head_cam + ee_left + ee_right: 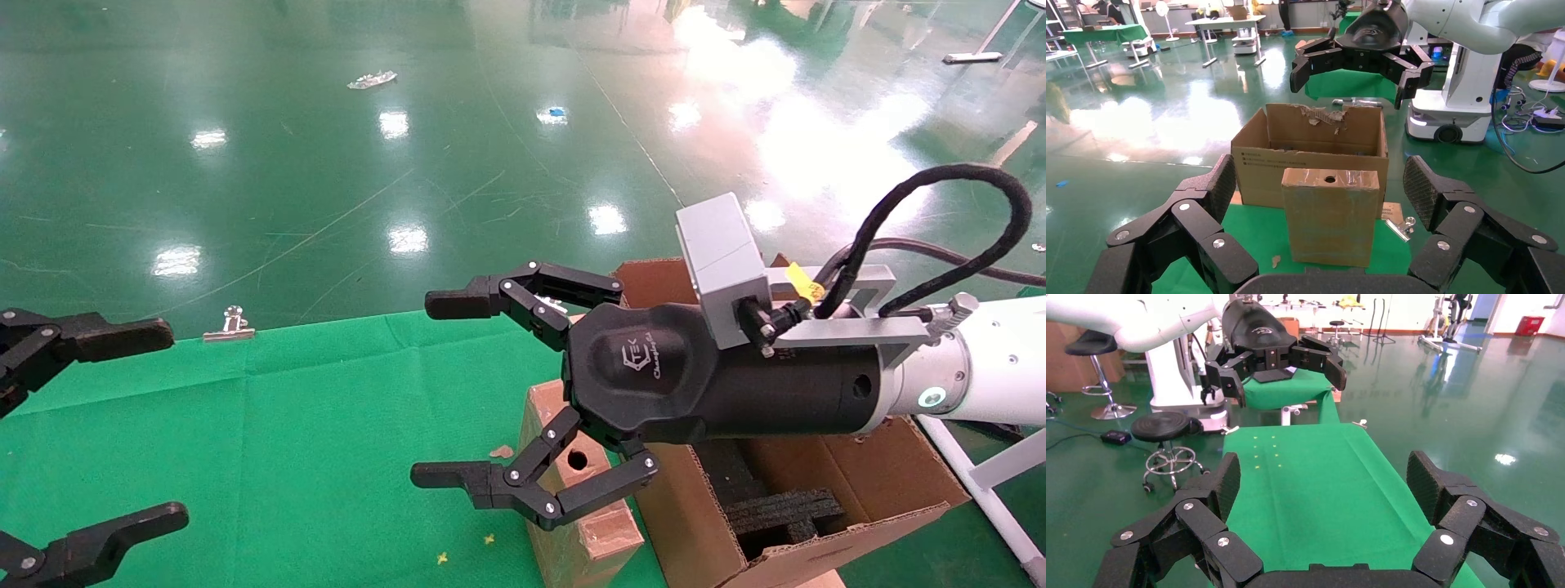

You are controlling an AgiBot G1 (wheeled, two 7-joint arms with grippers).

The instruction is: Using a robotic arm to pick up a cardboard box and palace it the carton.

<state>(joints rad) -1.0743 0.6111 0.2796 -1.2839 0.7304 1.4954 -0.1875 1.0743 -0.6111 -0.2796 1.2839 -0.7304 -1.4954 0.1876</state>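
Two grippers, both spread wide, nothing held: my right gripper [441, 392] hangs above the green cloth [270, 441], my left gripper [155, 425] parked at 9 o'clock. Cardboard box [572, 490] stands upright on the cloth, hole facing up, below my right fingers [458, 478], not touching. Carton [825, 498] sits against the box at its 3 o'clock, black foam [768, 498] inside.
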